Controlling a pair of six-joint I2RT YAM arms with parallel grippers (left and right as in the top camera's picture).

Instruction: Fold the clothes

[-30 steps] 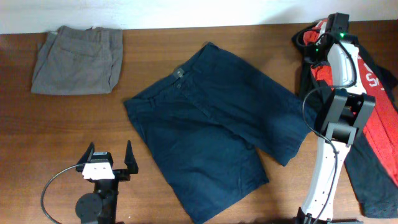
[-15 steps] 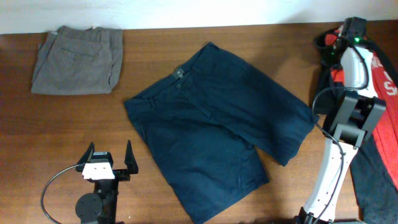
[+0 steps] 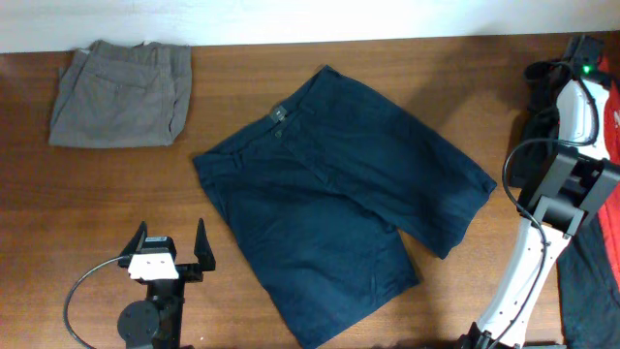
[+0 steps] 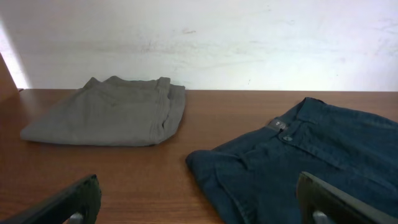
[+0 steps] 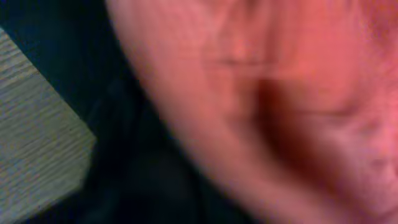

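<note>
While the left gripper (image 3: 171, 240) is raised at the near edge of the bench (image 3: 97, 194), its jaws stand wide open and hold nothing; in the left wrist view its two dark fingertips (image 4: 68, 202) frame the lower corners, with bare wood between them.

Spread flat at the middle of the bench lie the dark navy-blue trousers (image 3: 334, 194). Their long axis runs on a diagonal: the waistband, with its button, points to the far left, and the two leg hems point to the near right. One leg ends toward the right arm (image 3: 572, 116), the other near the front edge of the bench. A few soft creases cross the cloth, but no part is turned over.

Well apart, at the far left corner, the grey-khaki trousers (image 3: 121, 92) rest as a folded, squarish bundle.

Along the right edge is a heap with the red garment (image 3: 612, 107) and the black ones (image 3: 591, 310). The right gripper (image 3: 581, 48) is at the far end of that heap. Its wrist view is a blur of red cloth pressed close, dark cloth beside it and a corner of wood at the left; the fingers do not show, so I cannot tell how its jaws stand.
</note>
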